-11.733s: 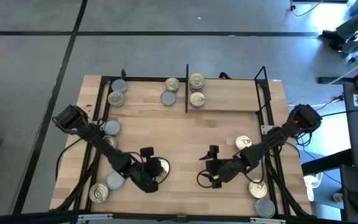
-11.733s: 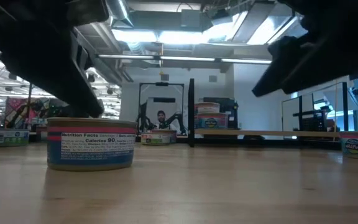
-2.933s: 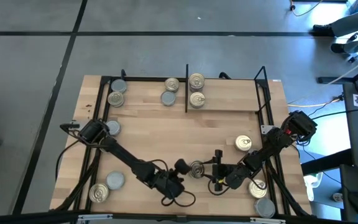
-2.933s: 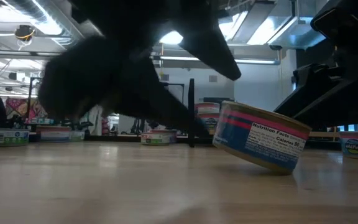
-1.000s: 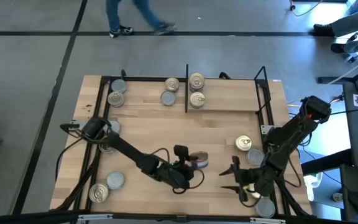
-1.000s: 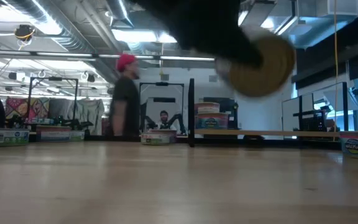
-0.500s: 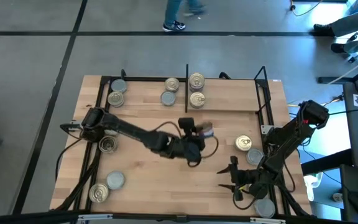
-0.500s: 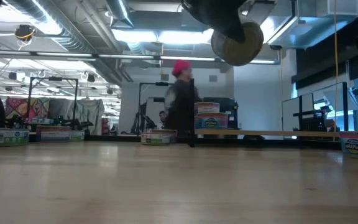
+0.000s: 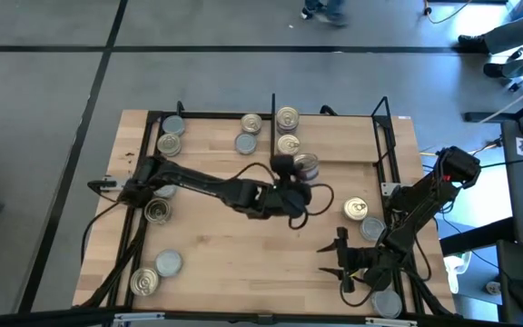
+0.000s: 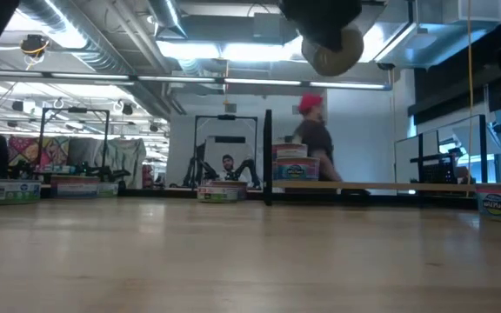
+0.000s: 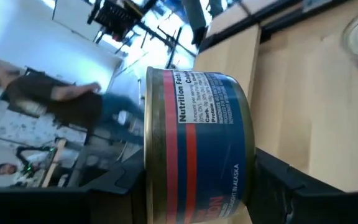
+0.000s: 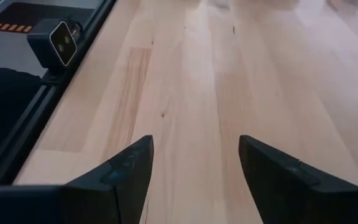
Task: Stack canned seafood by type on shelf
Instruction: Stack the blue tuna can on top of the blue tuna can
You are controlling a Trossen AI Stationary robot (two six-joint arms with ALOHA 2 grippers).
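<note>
Left wrist view: tin point(image 11: 194, 146) between gripper point(image 11: 197, 186) fingers

Glossy-labelled metal tin point(image 11: 194, 146) (gold rim), pale wood.

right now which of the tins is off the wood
The blue-and-red labelled tin in the left claw, carried in the air just right of the black divider. Every other tin rests on wood or on another tin.
</note>
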